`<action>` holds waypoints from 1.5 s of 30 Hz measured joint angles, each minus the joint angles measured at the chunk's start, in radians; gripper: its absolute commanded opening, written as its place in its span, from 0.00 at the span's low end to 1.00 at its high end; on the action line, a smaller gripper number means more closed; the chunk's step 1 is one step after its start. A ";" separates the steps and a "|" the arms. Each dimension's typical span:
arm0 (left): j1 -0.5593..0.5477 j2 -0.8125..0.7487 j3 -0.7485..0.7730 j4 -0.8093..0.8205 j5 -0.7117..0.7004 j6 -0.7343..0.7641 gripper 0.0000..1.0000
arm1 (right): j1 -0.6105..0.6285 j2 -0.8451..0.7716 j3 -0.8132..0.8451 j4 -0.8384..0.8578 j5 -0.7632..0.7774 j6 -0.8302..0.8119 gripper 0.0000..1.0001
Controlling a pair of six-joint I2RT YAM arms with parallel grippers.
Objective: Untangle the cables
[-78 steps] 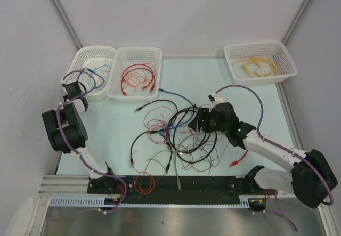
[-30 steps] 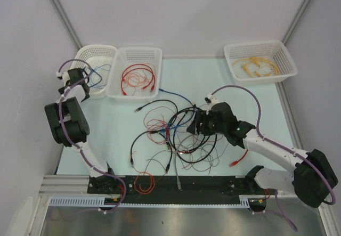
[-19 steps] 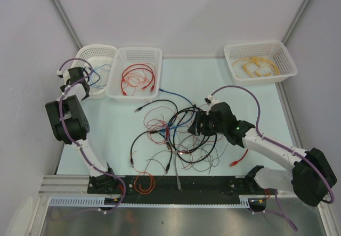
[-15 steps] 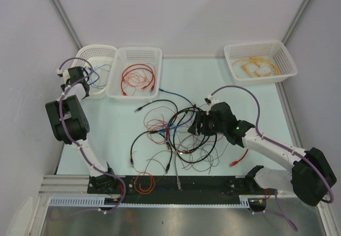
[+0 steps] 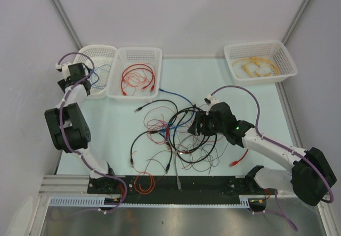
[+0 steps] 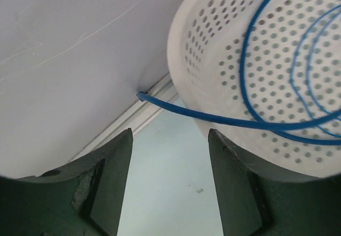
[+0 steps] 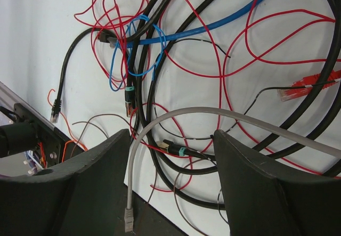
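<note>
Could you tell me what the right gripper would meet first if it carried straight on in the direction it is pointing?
Most likely the grey cable, which crosses the gap just ahead of the open right gripper. How far ahead it lies is hard to judge from the wrist view.

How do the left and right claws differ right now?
The left claw sits by the far-left basket, where a blue cable trails over the rim; the right claw hangs over the tangle on the table. The left claw's gap frames bare table; a gray cable crosses the right claw's gap. Both are open.
</note>
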 measured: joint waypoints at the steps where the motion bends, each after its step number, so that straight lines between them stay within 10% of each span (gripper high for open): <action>1: -0.008 -0.016 -0.005 0.001 0.005 -0.012 0.66 | 0.002 0.000 0.000 0.000 0.001 0.000 0.69; 3: -0.019 -0.048 -0.010 -0.003 0.022 -0.045 0.77 | 0.005 0.000 0.000 0.001 0.003 0.000 0.69; 4: -0.024 -0.069 -0.015 -0.008 0.041 -0.077 0.99 | 0.006 0.000 0.000 0.002 0.003 0.000 0.69; 22: -0.017 -0.459 -0.408 0.207 0.401 -0.810 1.00 | 0.059 -0.063 0.000 0.006 0.054 0.008 0.69; 45: 0.103 -0.278 -0.609 0.652 0.027 -1.099 0.99 | 0.046 -0.044 0.000 0.000 0.085 0.001 0.69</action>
